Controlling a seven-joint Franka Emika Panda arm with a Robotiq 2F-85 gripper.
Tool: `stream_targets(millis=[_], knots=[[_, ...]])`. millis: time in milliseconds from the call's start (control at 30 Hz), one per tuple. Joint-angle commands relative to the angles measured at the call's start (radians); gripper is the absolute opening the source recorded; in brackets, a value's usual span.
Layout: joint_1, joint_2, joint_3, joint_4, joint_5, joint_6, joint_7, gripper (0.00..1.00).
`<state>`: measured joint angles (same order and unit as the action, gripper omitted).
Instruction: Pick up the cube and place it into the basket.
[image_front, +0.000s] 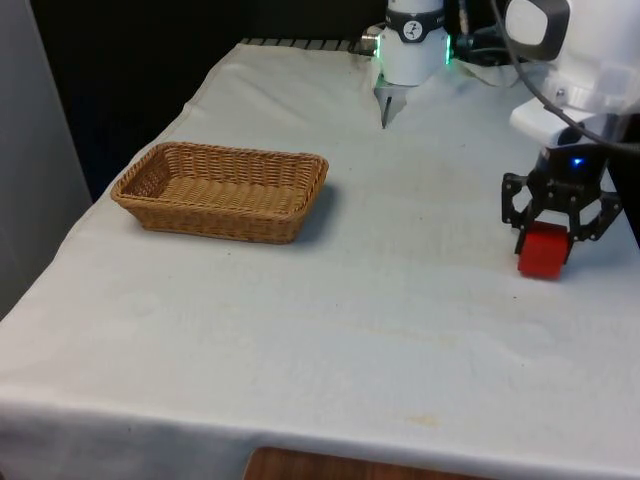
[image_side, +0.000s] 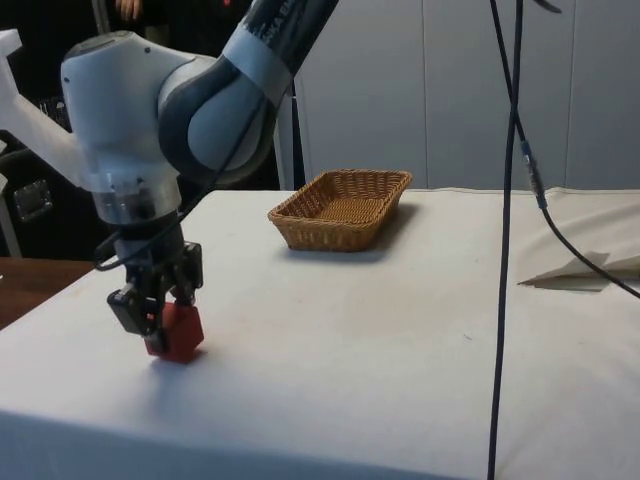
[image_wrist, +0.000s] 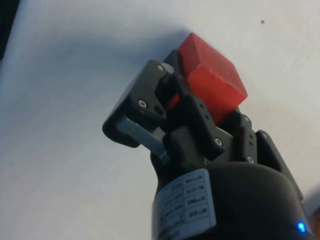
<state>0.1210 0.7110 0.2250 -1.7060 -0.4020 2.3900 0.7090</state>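
White cloth is covering the tabletop (image_front: 330, 330), basket (image_front: 222, 188) sitting near one edge; the gripper (image_front: 557, 228) jaws are clamping the red cube (image_front: 543, 252) near the opposite edge.

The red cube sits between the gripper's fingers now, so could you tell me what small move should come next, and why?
Probably a short straight lift: the black gripper is closed on the red cube, which looks at or just above the white cloth, and the woven wicker basket stands well away.
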Motion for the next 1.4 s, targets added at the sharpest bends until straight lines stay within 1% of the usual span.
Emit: stream_targets(millis=[0, 200, 233, 300, 467, 500, 533, 567, 733, 833, 867, 1000, 1067, 1100, 1200, 1367], knots=[[0.001, -0.014, -0.004, -0.018, -0.005, 0.007, 0.010, 0.00], [-0.003, -0.065, -0.014, -0.063, -0.006, 0.002, 0.015, 0.00], [-0.004, -0.047, -0.008, -0.048, 0.000, -0.001, 0.006, 0.00], [-0.003, -0.077, -0.017, -0.073, -0.006, 0.000, 0.017, 0.00], [-0.008, -0.114, -0.021, -0.100, -0.007, -0.008, 0.021, 0.00], [-0.009, -0.121, -0.022, -0.104, -0.007, -0.009, 0.022, 0.00], [-0.011, -0.111, -0.017, -0.096, -0.001, -0.013, 0.012, 0.00], [-0.010, -0.127, -0.023, -0.108, -0.007, -0.011, 0.023, 0.00], [-0.012, -0.157, -0.029, -0.124, -0.005, -0.019, 0.028, 0.00], [-0.015, -0.171, -0.032, -0.128, -0.005, -0.027, 0.027, 0.00], [-0.016, -0.163, -0.029, -0.120, -0.001, -0.030, 0.022, 0.00], [-0.021, -0.198, -0.039, -0.143, -0.005, -0.030, 0.023, 0.00], [-0.023, -0.209, -0.043, -0.151, -0.005, -0.029, 0.022, 0.00], [-0.022, -0.203, -0.041, -0.144, -0.001, -0.036, 0.020, 0.00], [-0.028, -0.231, -0.047, -0.166, -0.006, -0.031, 0.020, 0.00], [-0.033, -0.257, -0.056, -0.182, -0.006, -0.031, 0.019, 0.00]])
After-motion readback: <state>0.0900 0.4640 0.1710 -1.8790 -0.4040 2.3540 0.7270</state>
